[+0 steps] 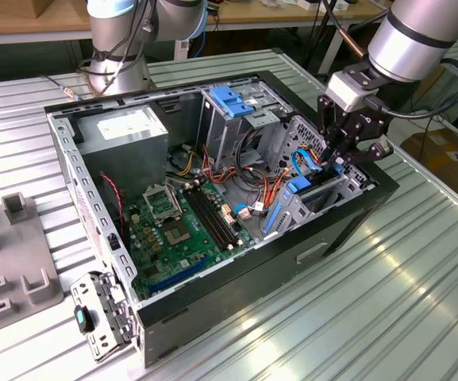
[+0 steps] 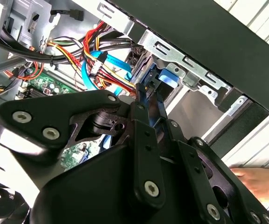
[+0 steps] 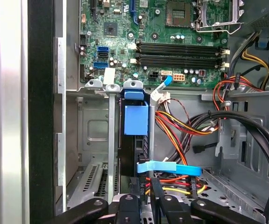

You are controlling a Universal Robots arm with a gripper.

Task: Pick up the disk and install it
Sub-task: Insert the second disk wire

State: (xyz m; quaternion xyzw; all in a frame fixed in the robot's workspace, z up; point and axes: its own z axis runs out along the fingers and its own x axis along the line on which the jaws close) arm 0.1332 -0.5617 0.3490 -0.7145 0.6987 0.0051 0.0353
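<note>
The exterior view looks down across the open computer case [image 1: 213, 198]; both wrist views peer closely inside.

You have the open black metal computer case [image 1: 348, 226] lying on the ribbed silver metal table [image 1: 419, 302], with the green motherboard [image 1: 182, 230] flat on its floor and the big grey power-supply box [image 1: 124, 131] behind that, toward the far wall. Toward the exterior view's right end of the case stands the silver metal drive cage [image 1: 324, 194], where the blue-framed silver disk [image 3: 136, 120] sits upright in a slot. Your black gripper [image 1: 336, 161] hangs just above that cage, among the bundled coloured cables [image 3: 190, 123].
</note>
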